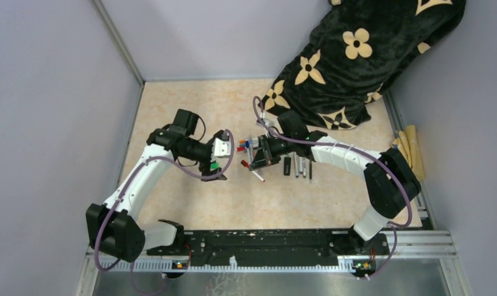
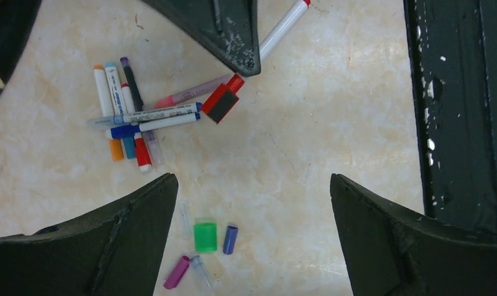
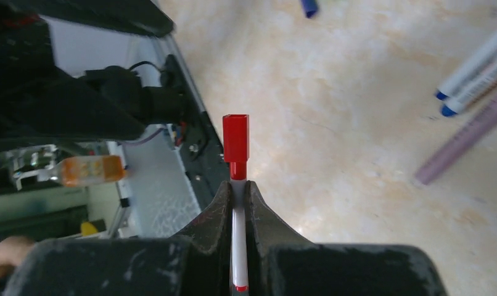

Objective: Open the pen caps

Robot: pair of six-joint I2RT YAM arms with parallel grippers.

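Right gripper clamping a red-capped pen; left gripper spread wide, empty.
From above, the grippers are hovering side by side. In the left wrist view, wide-spread fingers are hanging over loose caps, touching nothing, with more pens lying to the upper left. In the right wrist view, the jaws are pinching tight on the white barrel, red cap on.

three loose coloured caps, about seven clustered pens, one red-capped pen
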